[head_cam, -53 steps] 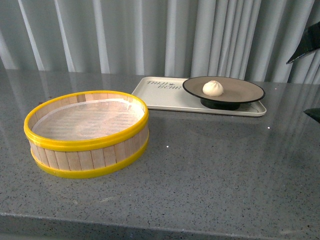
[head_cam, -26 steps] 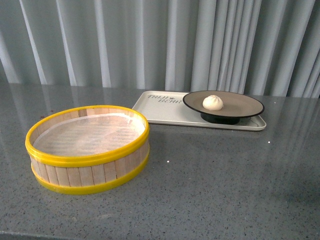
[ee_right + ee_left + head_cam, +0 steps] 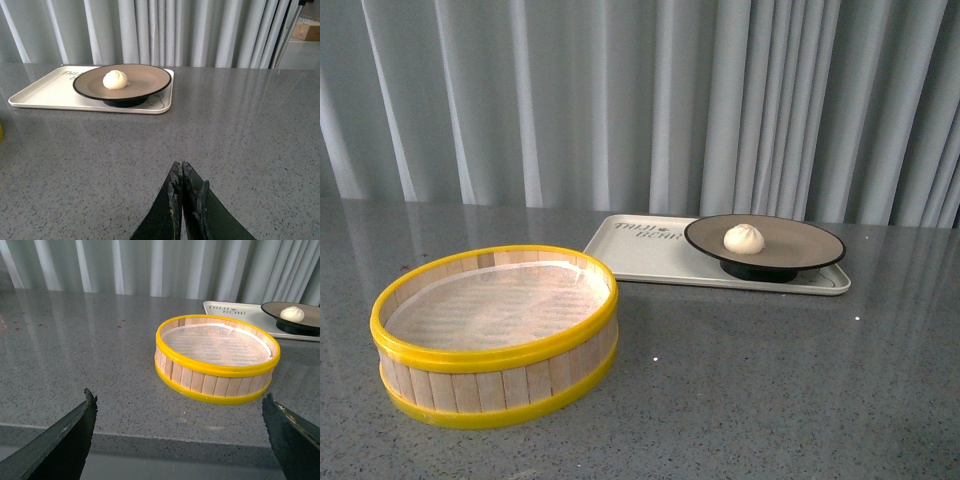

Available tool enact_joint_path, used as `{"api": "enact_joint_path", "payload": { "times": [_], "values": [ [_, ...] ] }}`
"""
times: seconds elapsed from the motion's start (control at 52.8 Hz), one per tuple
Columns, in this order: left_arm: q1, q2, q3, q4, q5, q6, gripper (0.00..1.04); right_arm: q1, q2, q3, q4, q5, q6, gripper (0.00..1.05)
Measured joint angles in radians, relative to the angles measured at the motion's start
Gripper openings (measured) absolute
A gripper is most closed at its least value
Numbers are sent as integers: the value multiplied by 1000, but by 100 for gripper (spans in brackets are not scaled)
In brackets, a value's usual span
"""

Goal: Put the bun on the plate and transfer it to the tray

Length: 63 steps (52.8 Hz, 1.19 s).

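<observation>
Bun (image 3: 743, 238) on plate (image 3: 800, 246), plate on tray (image 3: 640, 250) — soft, light, cup its sides; left fingers (image 3: 75, 435) apart, right fingers (image 3: 176, 200) together.

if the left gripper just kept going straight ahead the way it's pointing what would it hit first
Probably the yellow-rimmed steamer basket: it sits straight ahead between the open left gripper's fingers, with only bare table before it. Depth and height are hard to judge.
</observation>
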Motion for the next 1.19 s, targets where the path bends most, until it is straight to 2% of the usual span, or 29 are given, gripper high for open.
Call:
{"api": "enact_joint_path", "payload": {
  "times": [0.076, 0.17, 0.72, 1.193],
  "values": [
    [0, 0, 0, 0, 0, 0, 98, 0, -47, -22, -25, -1, 0, 2],
    [0, 0, 0, 0, 0, 0, 98, 0, -63, -69, 14, 0, -1, 2],
    [0, 0, 0, 0, 0, 0, 98, 0, -538, -126, -396, -1, -2, 2],
    [0, 0, 0, 0, 0, 0, 98, 0, -776, -126, -624, -1, -2, 2]
  ]
}}
